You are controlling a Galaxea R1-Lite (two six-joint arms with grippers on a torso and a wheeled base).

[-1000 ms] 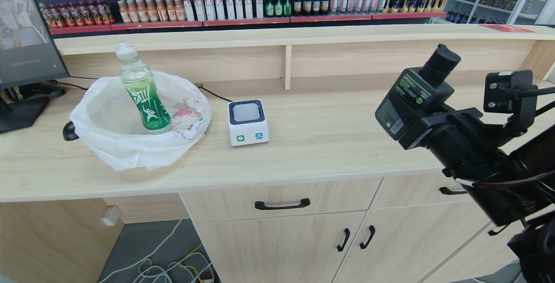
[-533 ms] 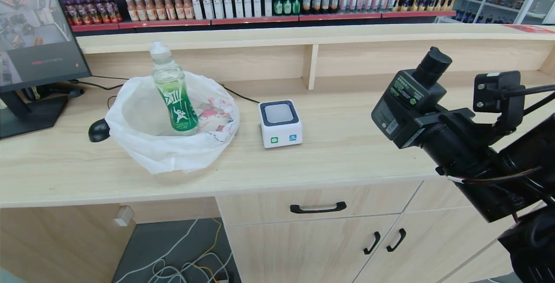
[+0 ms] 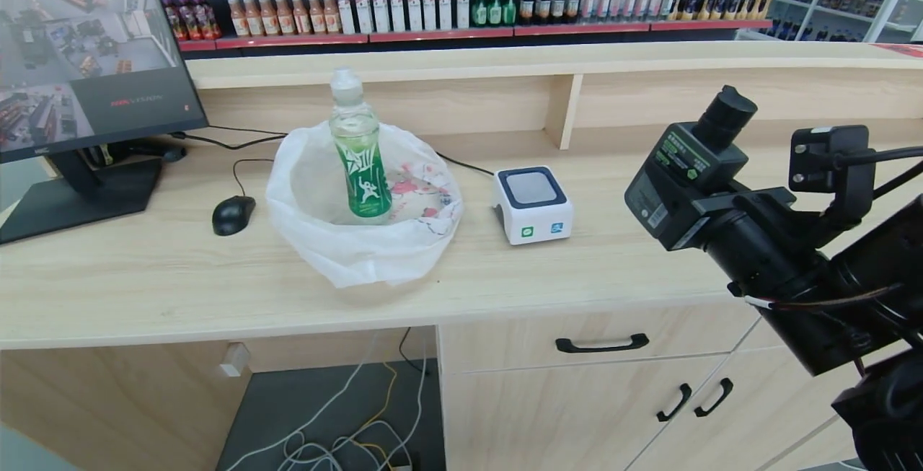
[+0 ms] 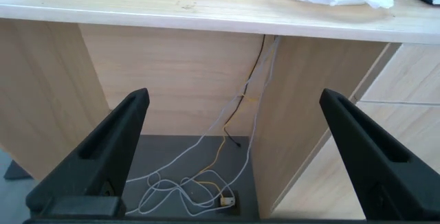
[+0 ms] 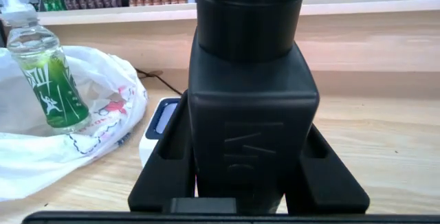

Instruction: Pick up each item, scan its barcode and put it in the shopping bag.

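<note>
The right gripper (image 5: 246, 174) is clamped on the lower body of a black bottle (image 3: 681, 168), one finger pressed against each side. The bottle is square-bodied with a round black cap, and it tilts up and away from the gripper, with its labelled faces turned toward the robot's left. It is held in the air above the near edge of the counter (image 3: 144, 276), touching nothing else.

Ahead of this gripper and to its left, the white scanner (image 3: 532, 204) sits on the counter with its dark window facing up, well apart from the held bottle. Just beyond the scanner, farther left, lies the shopping bag (image 3: 360, 247), white plastic with its mouth spread open. A green bottle (image 3: 358, 161) stands upright inside it, its white cap rising above the bag's rim. Left of the bag is a black mouse (image 3: 233, 214), and farther out still a monitor (image 3: 86, 45) on its stand.

The left gripper (image 4: 234, 148) is spread wide and holds nothing. It hangs a little higher than the countertop, facing the open recess under the counter. Loose cables (image 4: 199, 186) lie on the floor ahead of it. Ahead of it, a fold of the bag rests on the counter.
</note>
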